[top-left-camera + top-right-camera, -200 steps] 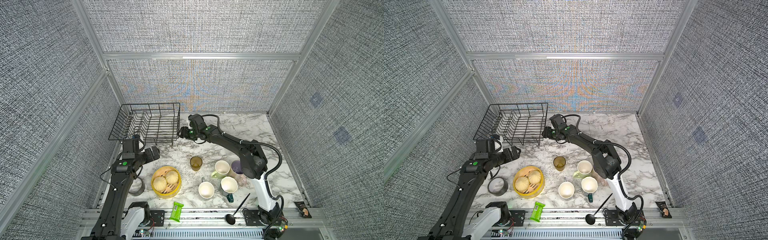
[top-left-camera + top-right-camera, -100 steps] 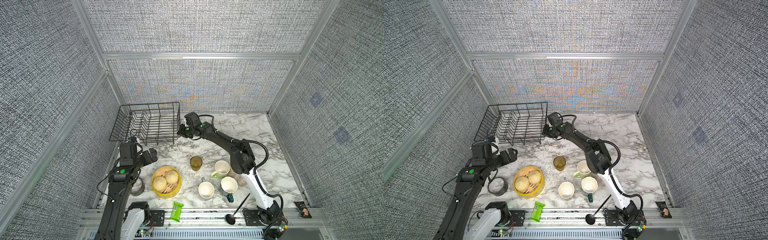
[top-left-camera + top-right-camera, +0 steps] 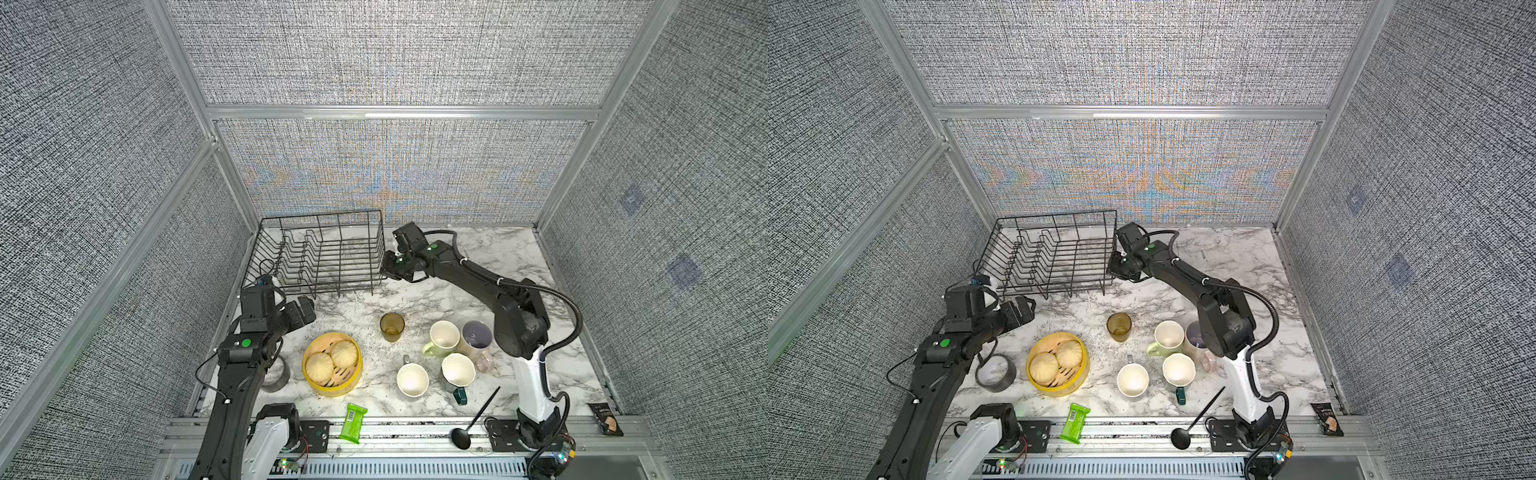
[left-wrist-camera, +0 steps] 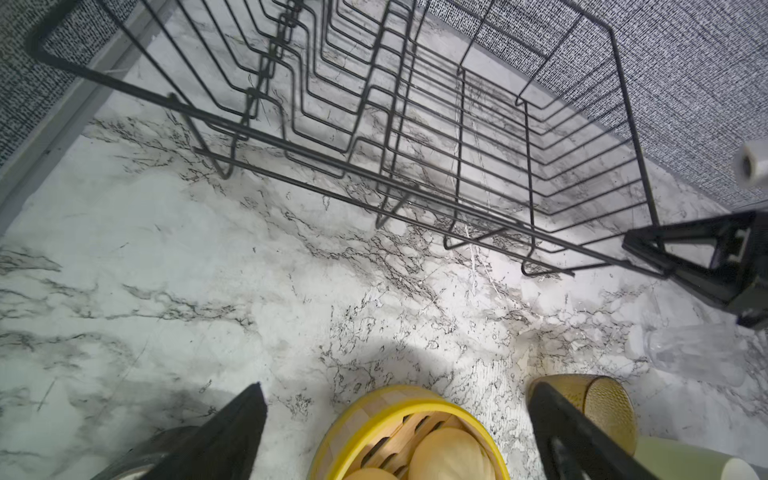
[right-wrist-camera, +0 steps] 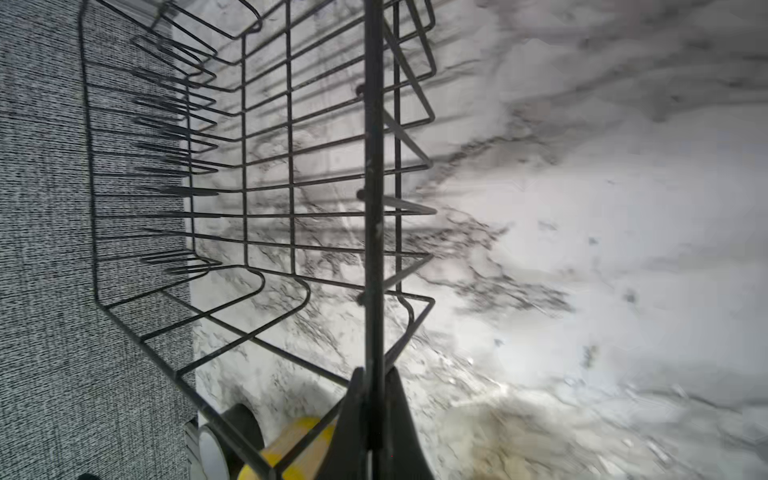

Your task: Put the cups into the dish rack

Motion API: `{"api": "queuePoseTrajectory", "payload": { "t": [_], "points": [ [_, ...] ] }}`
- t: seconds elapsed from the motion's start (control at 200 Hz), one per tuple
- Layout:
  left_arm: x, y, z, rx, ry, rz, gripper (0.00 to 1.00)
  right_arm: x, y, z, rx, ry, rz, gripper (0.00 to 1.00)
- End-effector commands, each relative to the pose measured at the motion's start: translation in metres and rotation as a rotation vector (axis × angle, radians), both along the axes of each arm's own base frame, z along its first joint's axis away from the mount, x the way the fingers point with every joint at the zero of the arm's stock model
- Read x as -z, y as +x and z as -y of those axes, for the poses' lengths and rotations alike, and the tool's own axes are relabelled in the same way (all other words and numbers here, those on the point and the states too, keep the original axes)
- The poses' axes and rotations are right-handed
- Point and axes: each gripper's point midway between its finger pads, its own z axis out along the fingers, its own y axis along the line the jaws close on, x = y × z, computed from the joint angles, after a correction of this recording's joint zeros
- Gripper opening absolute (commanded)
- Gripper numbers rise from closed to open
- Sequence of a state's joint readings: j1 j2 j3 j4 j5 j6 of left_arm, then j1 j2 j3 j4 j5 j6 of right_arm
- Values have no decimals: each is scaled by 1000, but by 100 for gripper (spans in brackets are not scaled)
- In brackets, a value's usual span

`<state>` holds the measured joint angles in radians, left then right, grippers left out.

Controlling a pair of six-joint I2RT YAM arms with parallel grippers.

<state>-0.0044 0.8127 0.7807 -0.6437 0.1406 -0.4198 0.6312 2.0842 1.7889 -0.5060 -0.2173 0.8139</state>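
A: Where are the cups [image 3: 458, 369]?
B: On the tabletop [image 3: 478, 257], near right, outside the rack [image 3: 320, 215] at far left.
A: And the grasp?
B: Right fingers [image 5: 399, 424] pinch the rack's right rim wire; left fingers [image 4: 232, 436], spread, hover by its near side.

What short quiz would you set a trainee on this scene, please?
1. True or false: the dish rack already holds a cup.
2. The right gripper is shut on: A, the amber tumbler; B, the rack's rim; C, the steamer basket.
3. Fill in: the left gripper hangs over the marble top with its jaws ____.

Key: 1 false; 2 B; 3 open.
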Motion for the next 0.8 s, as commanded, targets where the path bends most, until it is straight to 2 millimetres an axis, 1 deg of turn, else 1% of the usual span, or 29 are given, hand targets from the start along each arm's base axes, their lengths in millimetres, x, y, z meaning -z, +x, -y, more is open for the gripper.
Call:
{"api": "queuePoseTrajectory", "payload": {
  "t": [0.0, 0.055, 0.155, 0.315, 0.42, 0.5, 0.61, 0.705, 0.795],
  "points": [
    [-6, 5, 0, -6, -5, 32, 99, -10, 3, 16, 42, 30, 21, 0],
    [-7, 7, 2, 0, -16, 32, 99, -8, -2, 26, 39, 31, 13, 0],
    [-8, 8, 6, 5, -46, 31, 99, -10, -6, 42, 10, 45, 16, 0],
    [-5, 11, 13, 11, -100, 35, 99, -13, -12, 78, -31, 25, 16, 0],
    [0, 9, 10, -15, -105, 8, 99, -10, -14, 100, -40, 33, 21, 0],
    [2, 10, 11, -24, -118, 8, 99, -4, -19, 118, -45, 25, 1, 0],
    [0, 15, 17, -1, -151, 22, 99, 4, -27, 134, -62, 11, -7, 0],
    [-2, 19, 21, 12, -175, 24, 99, 7, -32, 145, -88, 16, -21, 0],
    [-6, 22, 30, 51, -216, 38, 99, 7, -37, 154, -130, -10, -11, 0]
  ]
}}
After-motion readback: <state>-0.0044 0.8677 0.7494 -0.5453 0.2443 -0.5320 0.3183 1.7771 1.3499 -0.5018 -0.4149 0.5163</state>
